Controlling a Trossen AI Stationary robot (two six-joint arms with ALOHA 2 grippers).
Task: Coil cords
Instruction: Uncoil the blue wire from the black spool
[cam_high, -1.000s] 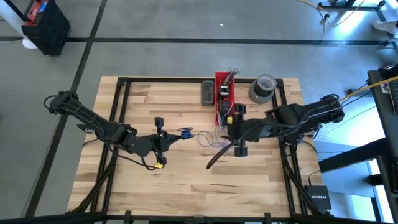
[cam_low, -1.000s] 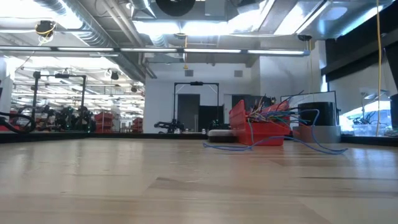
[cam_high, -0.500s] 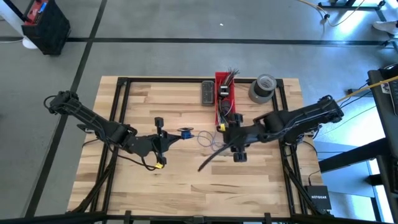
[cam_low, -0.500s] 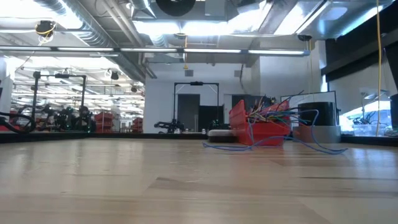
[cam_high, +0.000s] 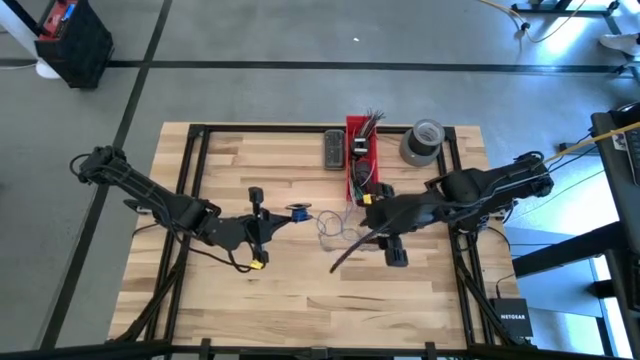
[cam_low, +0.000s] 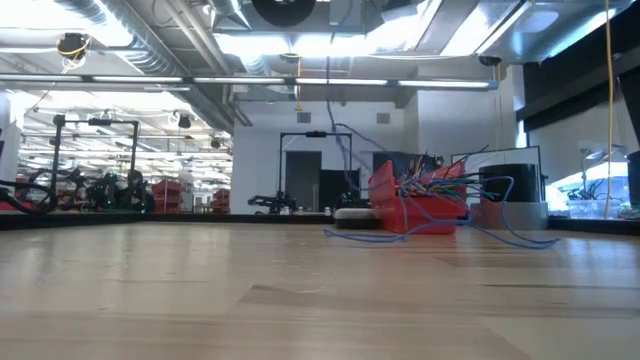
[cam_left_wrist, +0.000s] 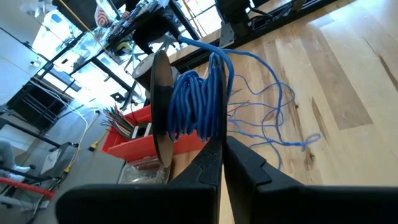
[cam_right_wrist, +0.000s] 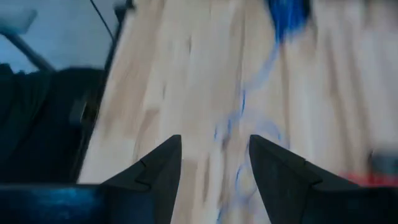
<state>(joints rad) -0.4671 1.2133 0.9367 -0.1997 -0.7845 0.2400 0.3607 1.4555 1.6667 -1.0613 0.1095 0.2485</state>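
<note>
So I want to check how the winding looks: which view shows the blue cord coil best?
The left wrist view: the blue cord coil fills it, wound beside a dark disc. The high view shows only a blue speck; the right wrist view a blur; the low view does not show it.

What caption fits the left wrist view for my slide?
Left gripper shut on a spool wound with blue cord.

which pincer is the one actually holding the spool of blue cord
The left pincer: shut on the spool wound with blue cord, mid-table. The right pincer hangs open above the loose strands near the red bin, holding nothing.
</note>
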